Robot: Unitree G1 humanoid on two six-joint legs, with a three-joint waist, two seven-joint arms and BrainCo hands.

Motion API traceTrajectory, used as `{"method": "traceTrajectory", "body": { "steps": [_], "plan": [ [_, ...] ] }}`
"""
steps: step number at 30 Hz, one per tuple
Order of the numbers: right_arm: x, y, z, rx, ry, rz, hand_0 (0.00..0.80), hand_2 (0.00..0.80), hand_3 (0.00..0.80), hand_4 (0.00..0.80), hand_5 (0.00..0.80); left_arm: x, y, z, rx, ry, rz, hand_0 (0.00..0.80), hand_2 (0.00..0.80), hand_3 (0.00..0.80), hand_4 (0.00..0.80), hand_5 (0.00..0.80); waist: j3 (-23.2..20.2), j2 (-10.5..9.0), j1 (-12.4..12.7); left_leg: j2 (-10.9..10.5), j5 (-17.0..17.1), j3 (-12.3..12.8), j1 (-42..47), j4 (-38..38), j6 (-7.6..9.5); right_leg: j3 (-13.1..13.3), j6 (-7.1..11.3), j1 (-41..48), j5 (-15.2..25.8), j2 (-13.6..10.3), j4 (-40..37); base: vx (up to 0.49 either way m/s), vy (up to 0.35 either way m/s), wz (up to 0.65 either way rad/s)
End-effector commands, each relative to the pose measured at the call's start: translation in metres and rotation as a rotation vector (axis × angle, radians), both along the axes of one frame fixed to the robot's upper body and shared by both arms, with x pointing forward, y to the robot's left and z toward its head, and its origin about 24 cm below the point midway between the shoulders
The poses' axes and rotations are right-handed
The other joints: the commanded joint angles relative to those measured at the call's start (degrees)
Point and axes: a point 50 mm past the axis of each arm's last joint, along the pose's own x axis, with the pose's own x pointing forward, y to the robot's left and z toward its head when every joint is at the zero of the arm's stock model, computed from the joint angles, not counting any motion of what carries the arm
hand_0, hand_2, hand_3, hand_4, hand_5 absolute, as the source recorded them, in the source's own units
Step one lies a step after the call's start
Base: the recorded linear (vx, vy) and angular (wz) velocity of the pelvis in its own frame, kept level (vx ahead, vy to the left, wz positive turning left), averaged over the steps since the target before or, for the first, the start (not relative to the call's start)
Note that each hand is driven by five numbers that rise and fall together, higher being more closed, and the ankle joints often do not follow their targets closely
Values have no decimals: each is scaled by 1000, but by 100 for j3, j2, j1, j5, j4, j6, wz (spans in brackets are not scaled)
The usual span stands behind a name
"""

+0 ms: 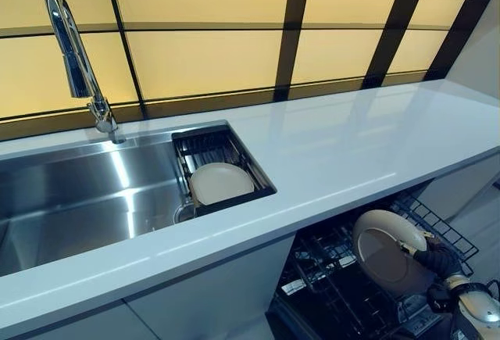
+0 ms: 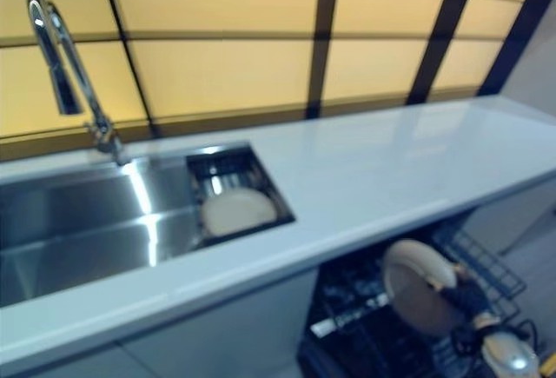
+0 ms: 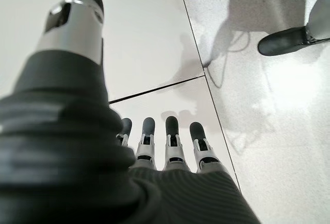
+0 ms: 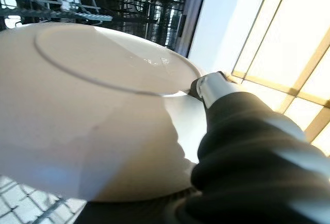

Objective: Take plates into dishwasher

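My right hand point(image 1: 437, 260) is shut on the rim of a white plate point(image 1: 387, 250), held tilted on edge over the open dishwasher's lower rack point(image 1: 344, 277) under the counter. In the right wrist view the plate point(image 4: 93, 105) fills most of the picture, with the thumb point(image 4: 211, 87) pressed on its rim and the rack's wires point(image 4: 77, 2) beyond it. A second white plate point(image 1: 220, 183) lies in the dark drainer basket point(image 1: 205, 146) at the sink's right end. My left hand point(image 3: 165, 147) shows only in its wrist view, fingers straight, hanging empty over the floor.
A steel sink point(image 1: 78, 191) with a tall chrome tap point(image 1: 74, 59) takes up the counter's left part. The white countertop point(image 1: 351, 144) runs to the right, above the dishwasher. My own black foot point(image 3: 286, 39) stands on the tiled floor point(image 3: 154, 38).
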Motion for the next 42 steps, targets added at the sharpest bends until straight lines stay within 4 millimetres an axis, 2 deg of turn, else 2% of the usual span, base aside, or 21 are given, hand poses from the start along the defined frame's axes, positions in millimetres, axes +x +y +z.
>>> {"method": "traceTrajectory", "body": {
  "steps": [1,12,22,27,42],
  "plan": [
    [25,6,25,-21,-152,16,800,800,800,800,800,30,11,13,72,-67,-42,0,0,0,0,0,183,-144,171,-20,-46,-67,-175,154,294,-159,219,60,-187,-121,481,-19,2,-4],
    [25,0,11,-5,-91,-24,800,800,800,800,800,30,12,13,75,-68,5,0,0,0,0,0,243,-166,45,56,-36,109,-138,154,296,2,228,28,-144,-77,466,-28,4,-9],
    [22,-5,3,1,-67,-78,800,800,800,800,800,36,11,15,80,-84,-5,0,0,0,0,0,318,-200,13,74,-21,154,-227,185,310,85,238,-56,-113,-57,477,-28,-6,-6],
    [28,-4,2,12,-75,-95,800,800,800,800,800,43,12,18,81,-101,-17,0,0,0,0,0,434,-206,32,87,3,139,-321,205,306,118,233,-125,-91,-31,484,-60,-19,-6],
    [46,4,2,30,-97,-89,800,800,800,800,800,57,-2,19,64,-120,-88,0,0,0,0,0,546,-165,127,60,16,57,-452,254,271,92,197,-151,-94,-48,437,-8,1,-3]
  ]
}}
